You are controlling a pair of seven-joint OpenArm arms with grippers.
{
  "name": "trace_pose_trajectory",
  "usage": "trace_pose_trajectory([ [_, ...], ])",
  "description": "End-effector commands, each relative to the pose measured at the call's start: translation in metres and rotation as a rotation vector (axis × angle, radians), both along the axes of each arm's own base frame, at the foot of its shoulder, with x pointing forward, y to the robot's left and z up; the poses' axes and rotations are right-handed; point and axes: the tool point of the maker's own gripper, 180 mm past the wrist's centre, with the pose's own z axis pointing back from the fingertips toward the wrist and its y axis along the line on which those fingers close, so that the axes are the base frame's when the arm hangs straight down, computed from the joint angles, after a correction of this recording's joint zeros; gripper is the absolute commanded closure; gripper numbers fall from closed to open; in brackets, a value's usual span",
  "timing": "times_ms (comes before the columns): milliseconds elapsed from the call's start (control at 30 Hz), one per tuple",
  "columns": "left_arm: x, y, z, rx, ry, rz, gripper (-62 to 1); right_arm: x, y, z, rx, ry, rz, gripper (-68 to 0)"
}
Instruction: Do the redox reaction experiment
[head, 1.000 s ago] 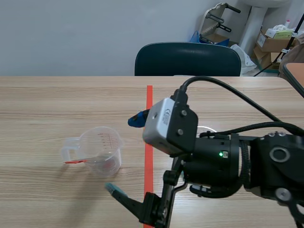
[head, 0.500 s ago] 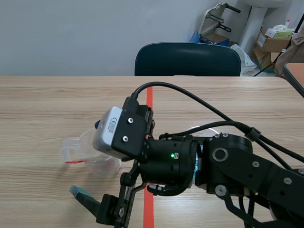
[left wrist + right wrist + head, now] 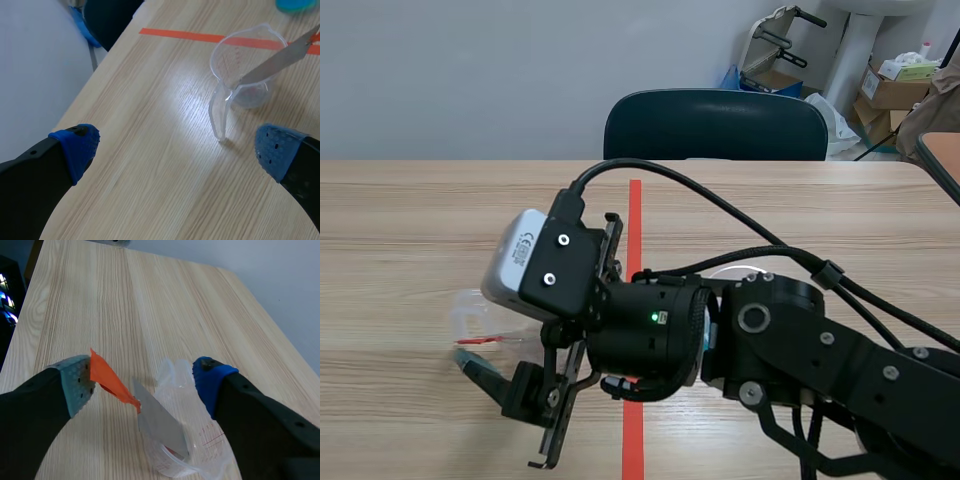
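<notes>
A clear measuring cup (image 3: 185,440) stands on the wooden table left of the red tape line, and in the scene view only its handle (image 3: 468,310) shows past the right arm. A spatula with a grey blade (image 3: 160,425) and an orange handle (image 3: 107,377) leans in the cup. My right gripper (image 3: 145,377) comes in from the right and is closing over the cup, one pad beside the orange handle's end and the other by the cup's rim. My left gripper (image 3: 175,147) is open, with the cup (image 3: 245,70) ahead of it and nothing between its fingers.
A dark chair (image 3: 715,125) stands at the table's far edge. The red tape line (image 3: 636,205) runs away from me down the table's middle. Cardboard boxes (image 3: 895,90) sit on the floor at the back right. The table's edge (image 3: 100,70) lies ahead of the left gripper.
My right arm has swung left across the tape line and now covers the cup. Its closing fingers have moved in around the spatula's handle.
</notes>
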Motion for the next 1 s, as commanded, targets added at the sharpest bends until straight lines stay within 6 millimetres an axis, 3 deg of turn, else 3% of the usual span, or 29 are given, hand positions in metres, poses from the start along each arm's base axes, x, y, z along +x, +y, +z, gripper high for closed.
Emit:
trace_pose_trajectory([
  [0,0.002,-0.001,0.009,-0.046,-0.025,0.007,-62.3,0.003,0.003,0.011,0.028,-0.018,0.001,-35.5],
  [133,0.002,-0.001,0.013,-0.08,-0.023,0.015,-62.3,0.004,0.003,0.009,0.015,-0.015,-0.003,-29.1],
  [267,0.0,-0.002,0.012,-0.093,-0.002,0.006,-62.3,0.004,0.003,0.009,0.015,-0.016,-0.004,-27.6],
  [433,-0.001,-0.005,0.015,-0.104,-0.011,-0.008,-62.3,0.005,0.003,0.009,0.016,-0.017,-0.006,-15.3],
  [700,-0.002,-0.006,0.013,-0.093,-0.009,-0.019,-62.3,0.005,0.003,0.009,0.016,-0.017,-0.007,-1.7],
  [967,-0.008,-0.023,0.016,-0.148,0.027,-0.059,-62.3,0.006,0.002,0.01,0.018,-0.02,-0.009,-0.7],
])
